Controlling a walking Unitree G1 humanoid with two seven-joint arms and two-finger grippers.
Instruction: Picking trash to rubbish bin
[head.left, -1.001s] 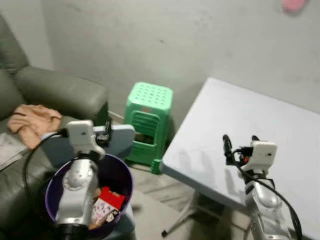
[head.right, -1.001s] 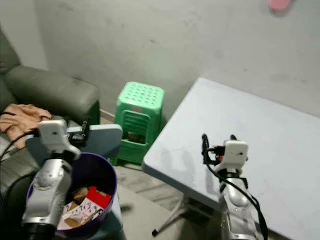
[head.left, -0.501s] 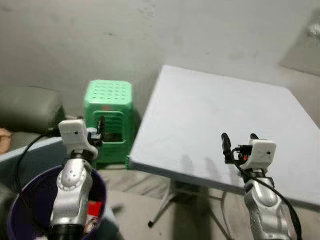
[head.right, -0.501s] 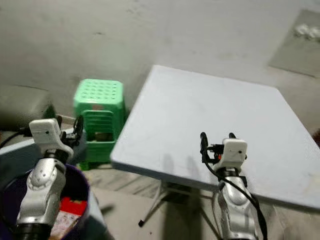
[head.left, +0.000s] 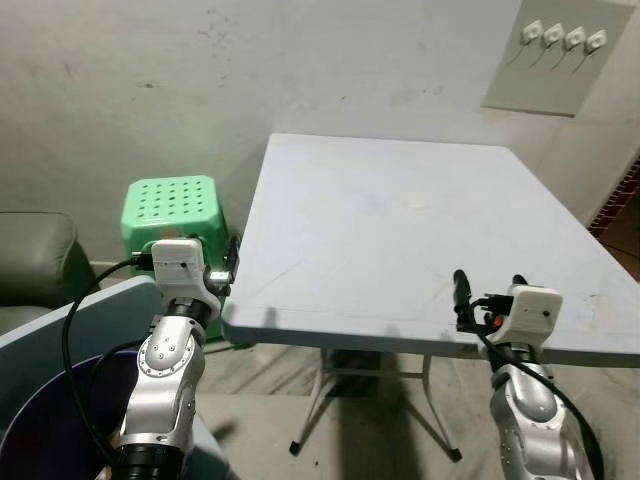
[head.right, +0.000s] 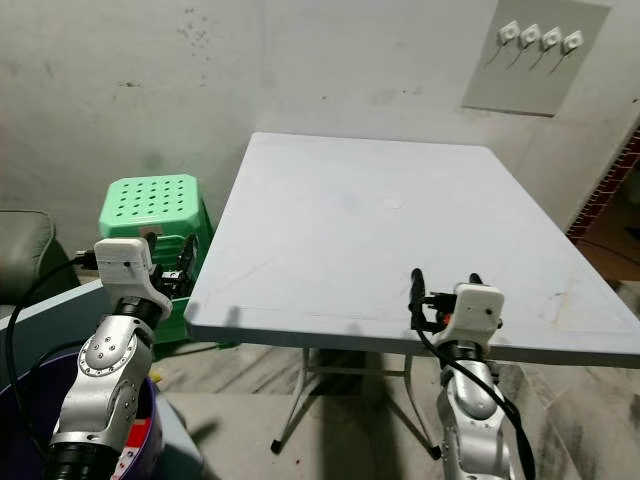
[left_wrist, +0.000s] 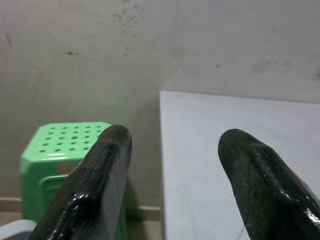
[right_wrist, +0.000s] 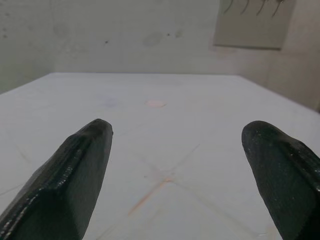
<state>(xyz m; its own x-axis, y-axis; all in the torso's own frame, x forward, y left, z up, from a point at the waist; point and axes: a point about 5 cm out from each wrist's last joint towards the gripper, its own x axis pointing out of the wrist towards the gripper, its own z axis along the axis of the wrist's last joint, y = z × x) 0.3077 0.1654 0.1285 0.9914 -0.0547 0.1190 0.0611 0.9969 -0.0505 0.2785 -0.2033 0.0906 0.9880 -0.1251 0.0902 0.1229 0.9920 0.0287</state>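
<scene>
Swung rightward since before: sofa nearly gone, grey table (head.left: 400, 230) now centre frame. Green stool (head.left: 170, 205) left of it (purple bin (head.left: 40, 420) lower left). Left gripper (left_wrist: 172, 165) and right gripper (right_wrist: 175, 165) both spread, empty.

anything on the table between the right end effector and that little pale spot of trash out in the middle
Nothing visible does. The right end effector hangs open at the near edge of the white table, and bare tabletop runs from it to the small pale spot. What that spot is cannot be told.
</scene>
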